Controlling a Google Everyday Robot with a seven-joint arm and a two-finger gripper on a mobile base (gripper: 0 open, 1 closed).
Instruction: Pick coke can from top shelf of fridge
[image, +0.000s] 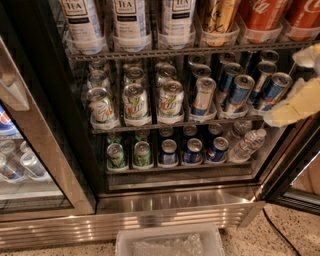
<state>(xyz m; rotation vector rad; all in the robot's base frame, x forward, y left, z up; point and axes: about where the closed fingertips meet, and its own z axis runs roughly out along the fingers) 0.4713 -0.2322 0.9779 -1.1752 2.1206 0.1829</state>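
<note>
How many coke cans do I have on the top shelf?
2: one coke can on the top shelf, right of the gold can; another at the far right. More may hide behind them. The gripper is at the right edge, by the blue cans below.

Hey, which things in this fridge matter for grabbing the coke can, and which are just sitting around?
For the job: coke can, top shelf, fridge, gripper at the right edge.
Just there: tea bottles, gold-tan can, green-silver cans, blue cans, water bottle, floor bin.
</note>
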